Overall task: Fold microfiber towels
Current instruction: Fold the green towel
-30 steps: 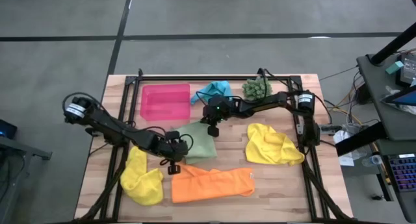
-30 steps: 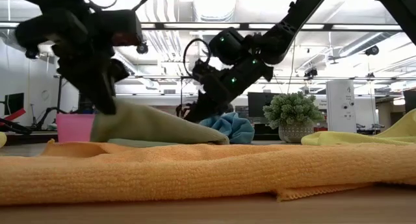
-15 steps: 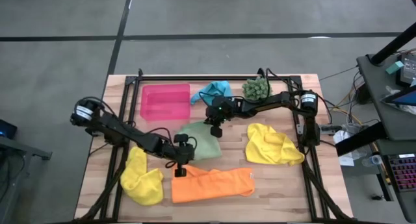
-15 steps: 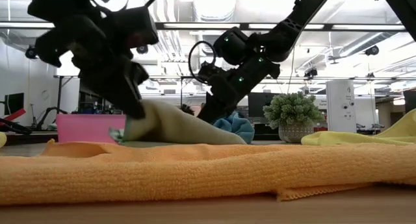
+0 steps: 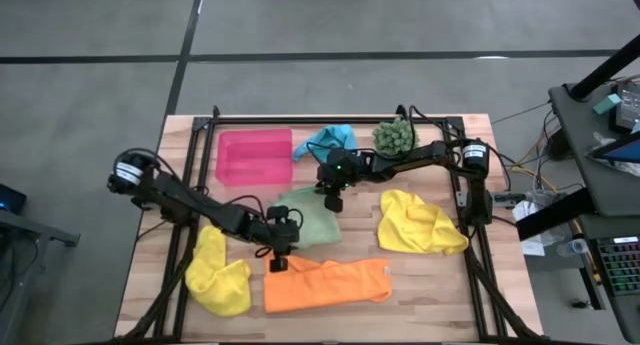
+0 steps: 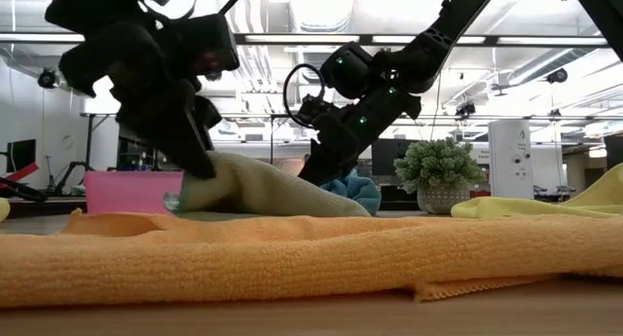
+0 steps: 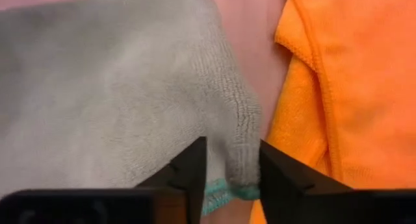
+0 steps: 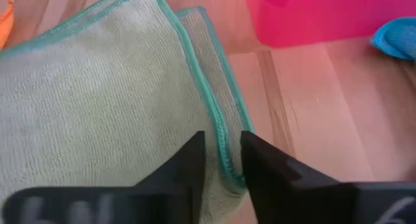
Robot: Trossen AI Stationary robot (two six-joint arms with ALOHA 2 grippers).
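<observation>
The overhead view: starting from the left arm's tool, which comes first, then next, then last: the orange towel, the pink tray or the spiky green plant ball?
1. Orange microfiber towel, right beside the left tool.
2. Flat pink rectangular tray, far-left.
3. Spiky dark green plant ball, far-right.

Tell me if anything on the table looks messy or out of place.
Yes. The two yellow towels, one at the front left and one on the right, lie crumpled, and the blue towel is bunched beside the pink tray. The orange towel lies flat, slightly rumpled. Both hands are at the green towel.
</observation>
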